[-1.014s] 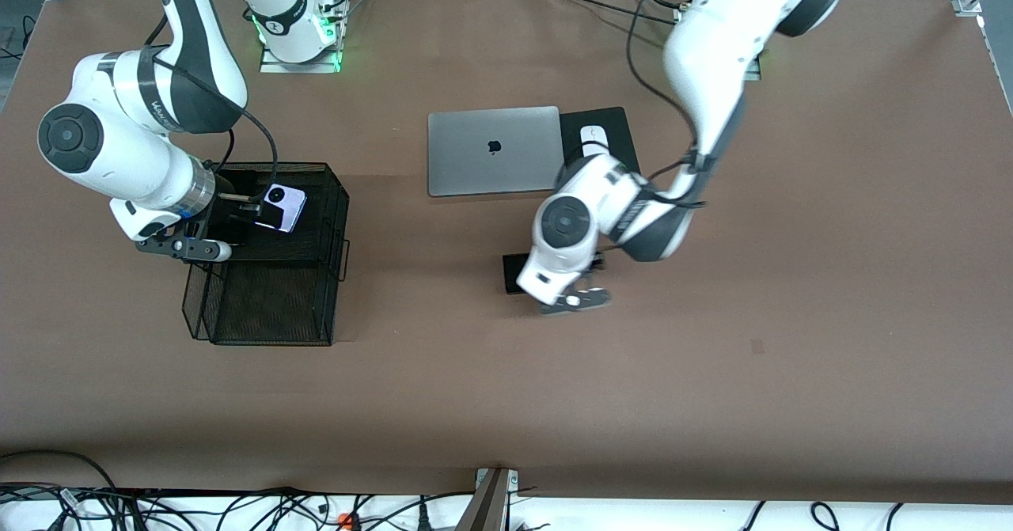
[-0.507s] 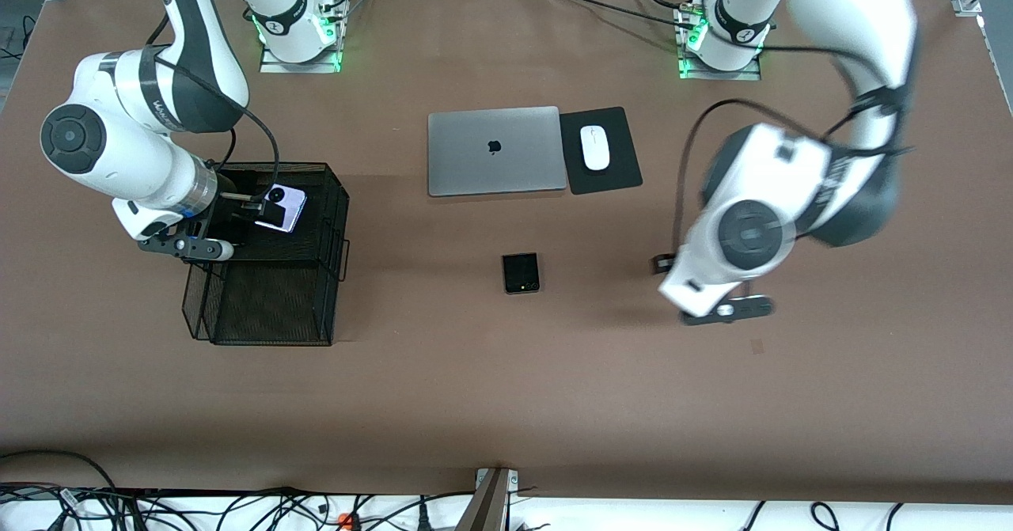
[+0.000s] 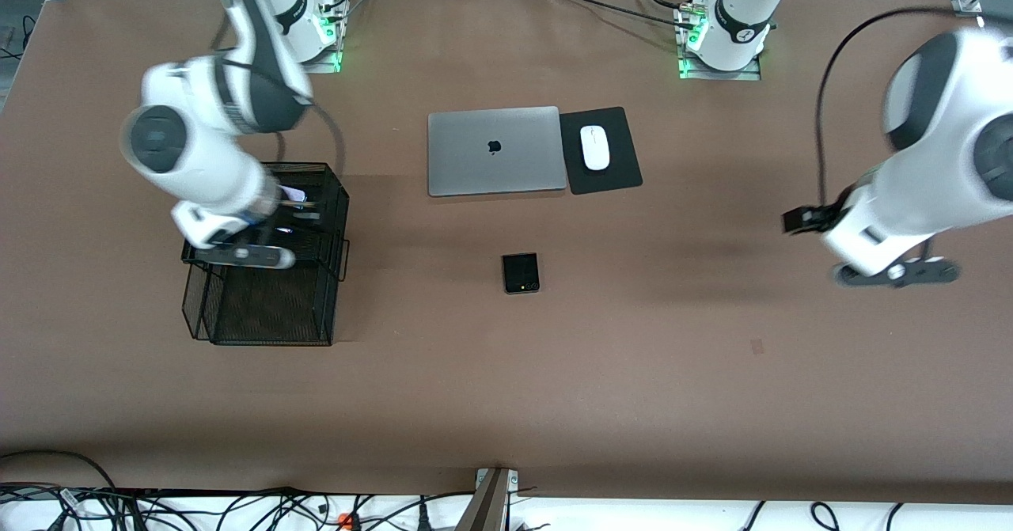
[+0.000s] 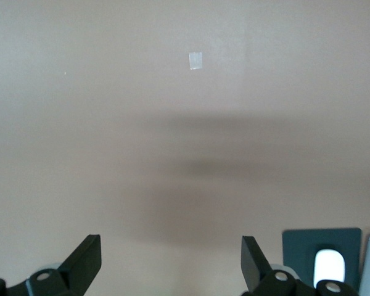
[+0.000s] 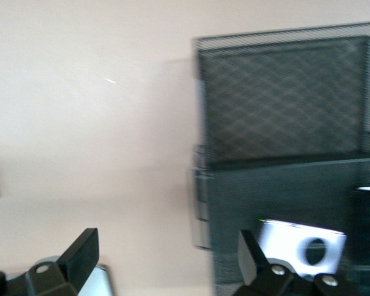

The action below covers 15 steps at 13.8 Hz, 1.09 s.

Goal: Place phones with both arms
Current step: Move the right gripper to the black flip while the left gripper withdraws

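Note:
The small black square phone lies flat on the brown table, nearer the front camera than the laptop. A lilac phone lies in the black mesh basket, mostly covered by the right arm in the front view. My right gripper hangs over the basket's edge, open and empty. My left gripper is open over bare table toward the left arm's end, well apart from the black phone, holding nothing.
A shut silver laptop lies mid-table, with a white mouse on a black pad beside it. A small pale mark is on the table surface.
The left arm swung away from the small black phone toward its own end of the table, uncovering it. The right arm shifted across the basket and now covers most of the lilac phone.

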{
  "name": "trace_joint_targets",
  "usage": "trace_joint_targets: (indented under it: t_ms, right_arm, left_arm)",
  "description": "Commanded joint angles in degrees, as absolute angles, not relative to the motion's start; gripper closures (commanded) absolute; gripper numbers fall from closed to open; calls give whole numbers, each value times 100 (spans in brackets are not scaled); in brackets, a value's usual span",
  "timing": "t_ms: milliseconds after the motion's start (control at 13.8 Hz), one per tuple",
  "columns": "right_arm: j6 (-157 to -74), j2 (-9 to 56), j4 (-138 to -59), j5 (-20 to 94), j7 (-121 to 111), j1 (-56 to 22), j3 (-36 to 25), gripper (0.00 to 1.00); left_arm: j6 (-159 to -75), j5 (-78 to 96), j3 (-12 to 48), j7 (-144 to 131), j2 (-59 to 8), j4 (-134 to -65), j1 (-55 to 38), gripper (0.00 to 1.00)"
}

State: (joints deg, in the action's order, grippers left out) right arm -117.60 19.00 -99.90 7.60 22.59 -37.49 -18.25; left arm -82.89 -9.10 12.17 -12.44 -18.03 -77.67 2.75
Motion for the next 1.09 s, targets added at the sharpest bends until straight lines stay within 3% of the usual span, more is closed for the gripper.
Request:
trace_joint_targets:
  t_ms: [0,217,362,724,1014]
  right_arm:
    - [-11733,2958,-8714,844,3213,-4331,-1881,0]
    - [-11733,4171,-7282,844,4066,-4842,-1855,0]
    - [-11899,4613,-6735,844,4262,-4808,-1601,0]
    - [-13102,5167,-6645,835,4439,-4808,-1134,0]
    - [-13560,5562,-6469,783,4089,-4860,-1055,0]
  left_arm:
    - [-8376,-616,1310,-1204,-1065,-8498,457,0]
    - [-8411,-510,1310,-1257,-1019,-8438,554,0]
    - [-8411,-536,1292,-1178,-1037,-8411,554,0]
    - [-8464,-703,1178,-942,-1046,-8236,720,0]
    - [-8438,-747,1151,-712,-1028,-8183,817,0]
